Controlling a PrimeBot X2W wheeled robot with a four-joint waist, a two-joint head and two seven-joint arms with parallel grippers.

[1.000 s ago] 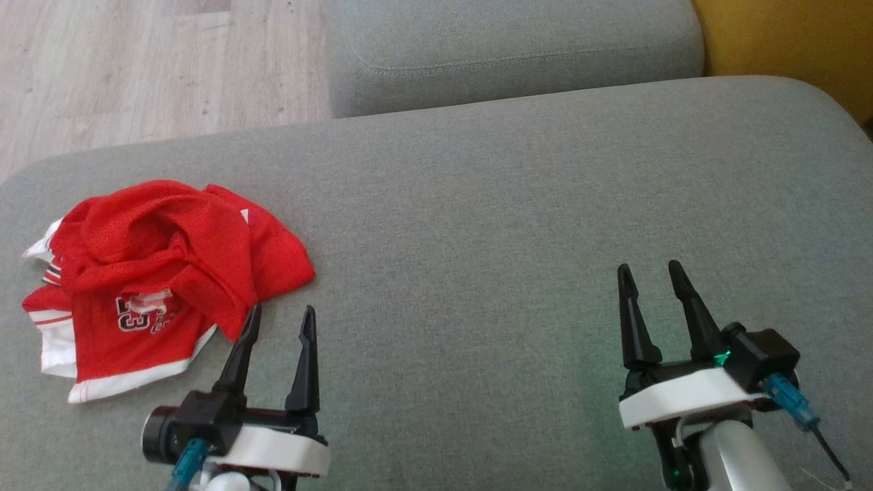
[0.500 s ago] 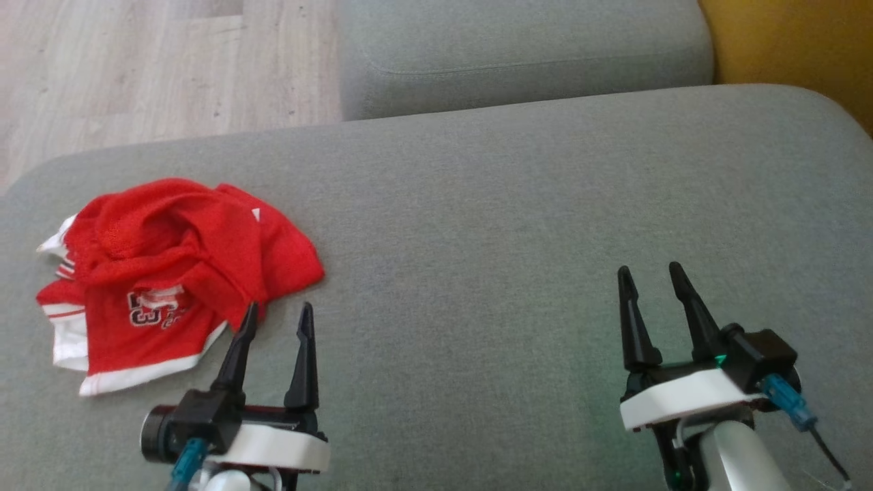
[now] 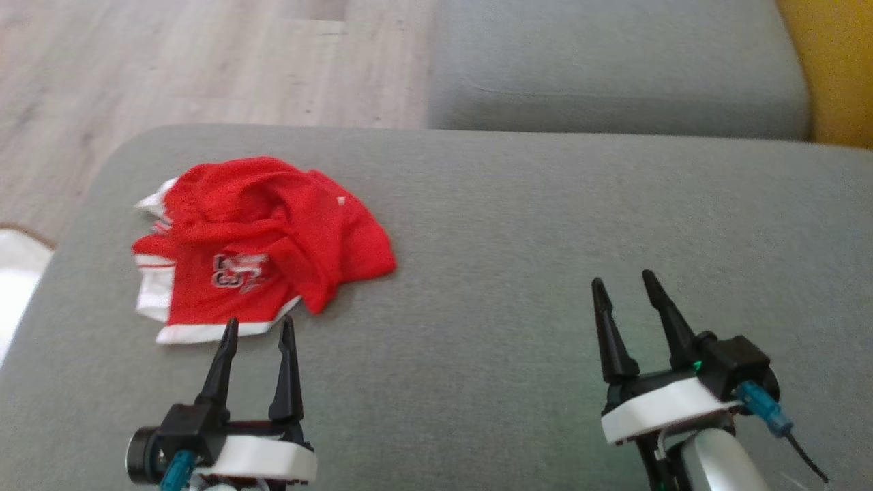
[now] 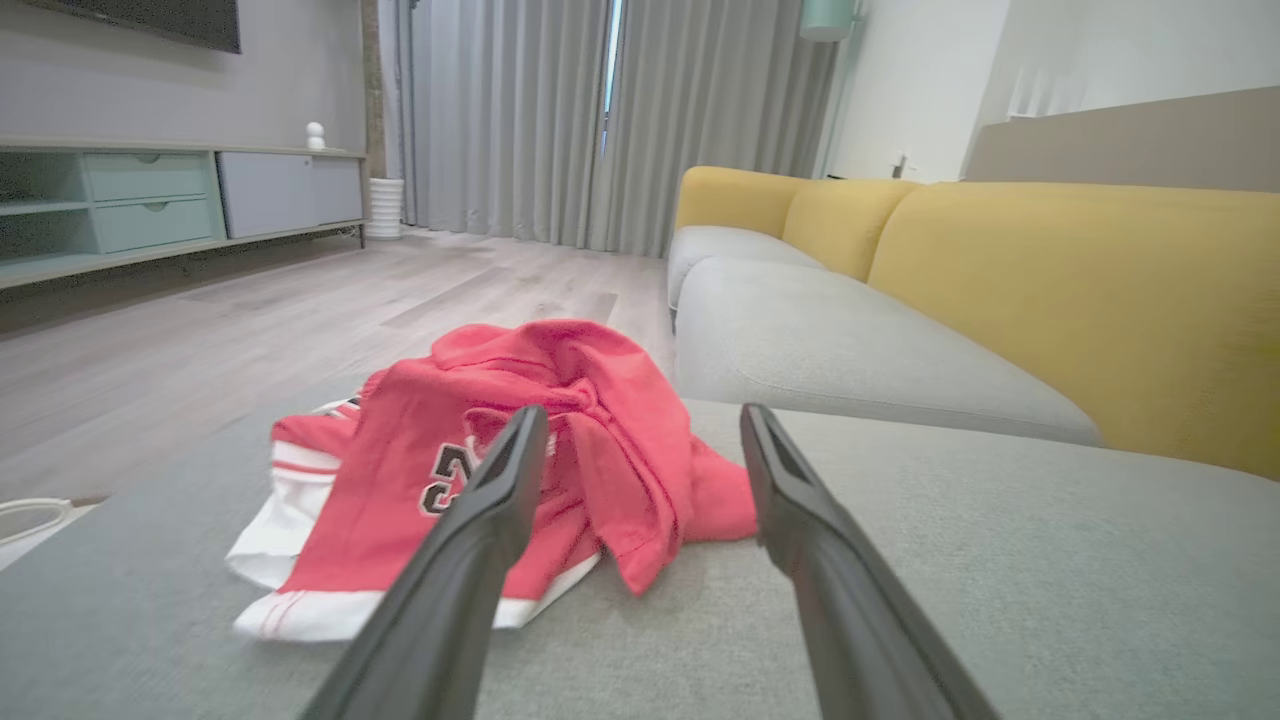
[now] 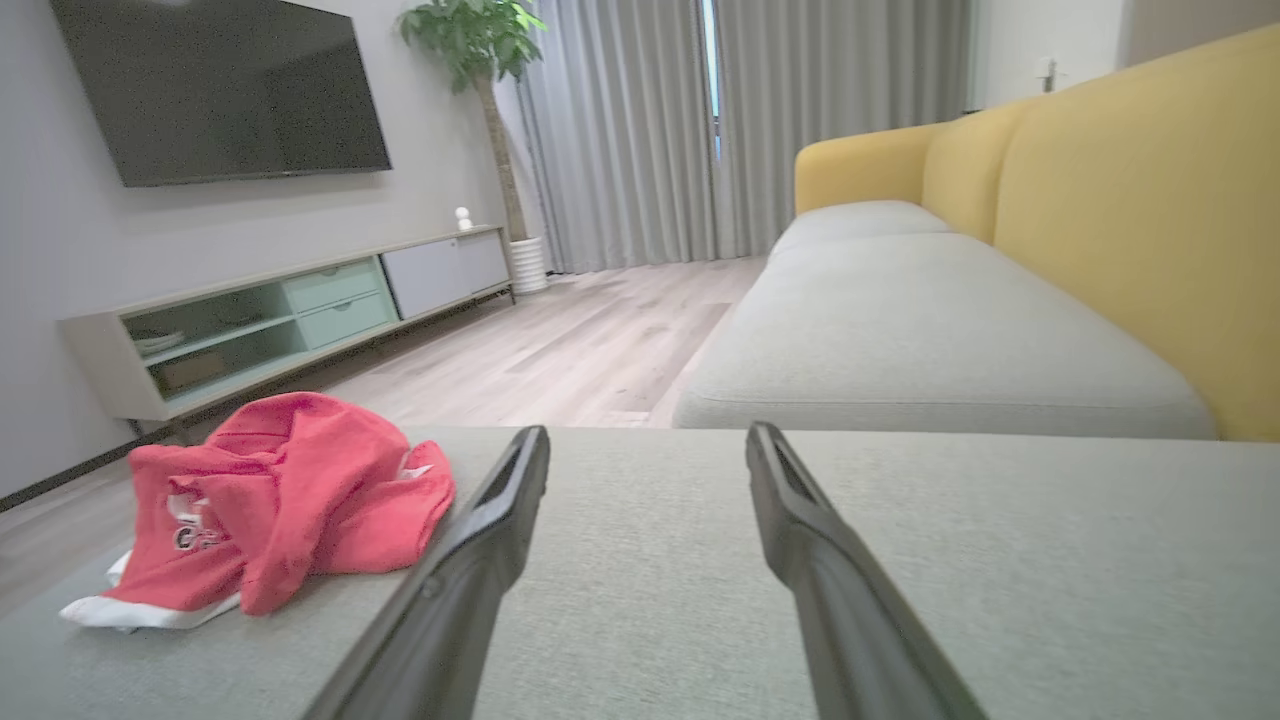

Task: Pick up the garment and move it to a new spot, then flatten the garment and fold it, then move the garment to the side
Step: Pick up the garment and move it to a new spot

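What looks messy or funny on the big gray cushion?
The red garment lies crumpled in a heap near the left end of the gray cushion, folds bunched over its printed number. The left gripper and right gripper are open, holding nothing. Nothing else stands out.

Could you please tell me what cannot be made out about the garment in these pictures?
Print on the garment: head view, folds bury part; left wrist view, a finger of the left tool crosses it.
Garment type: its own folds hide the shape, every view.
White object, head view: cut off by the left edge.

Soft daylight, slightly blurred frames
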